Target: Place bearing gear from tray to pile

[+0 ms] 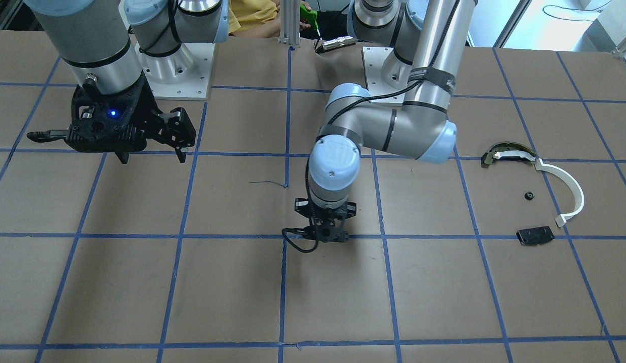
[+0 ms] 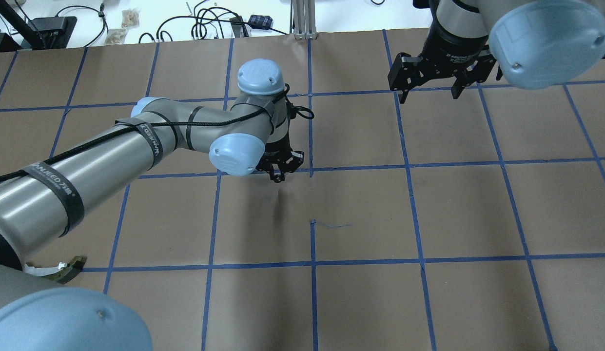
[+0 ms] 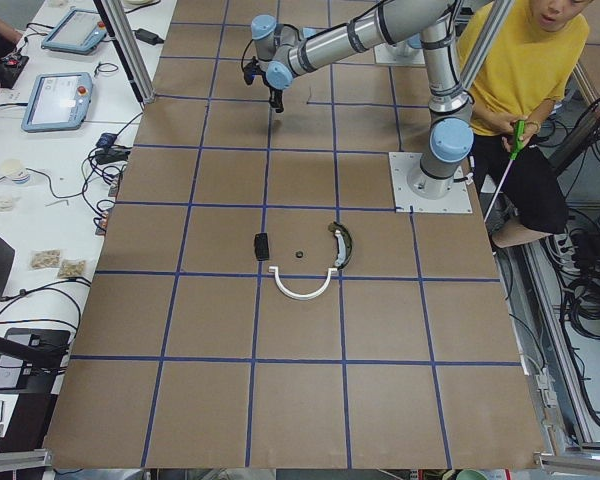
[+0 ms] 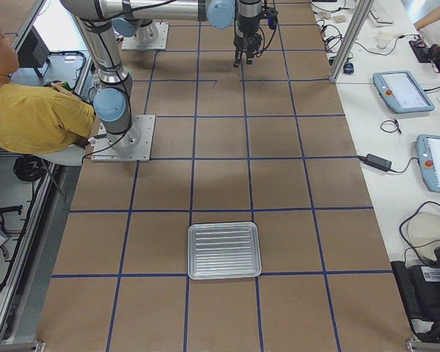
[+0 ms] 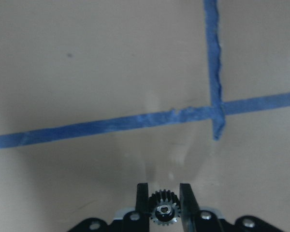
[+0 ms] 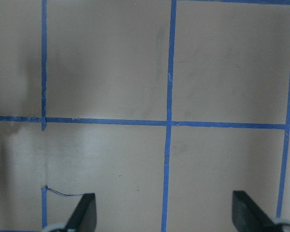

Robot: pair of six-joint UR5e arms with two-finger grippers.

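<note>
My left gripper [image 5: 164,192] is shut on a small black bearing gear [image 5: 164,212], held between the fingertips just above the brown table. It hangs near the table's middle [image 1: 323,234], by a blue tape crossing [image 2: 279,173]. The pile lies far to its side: a dark curved metal piece [image 1: 507,154], a thin white arc strip [image 1: 570,191], a small black part [image 1: 529,195] and a flat black rectangular piece [image 1: 534,235]. The silver tray [image 4: 224,251] is empty and shows only in the exterior right view. My right gripper [image 1: 152,157] is open, empty and raised [image 2: 427,95].
The table is brown paper with a blue tape grid. The arm base plates [image 1: 176,75] stand at the robot's edge. A person in a yellow shirt [image 3: 525,70] sits beside the robot. Tablets and cables lie on the side benches [image 4: 403,92].
</note>
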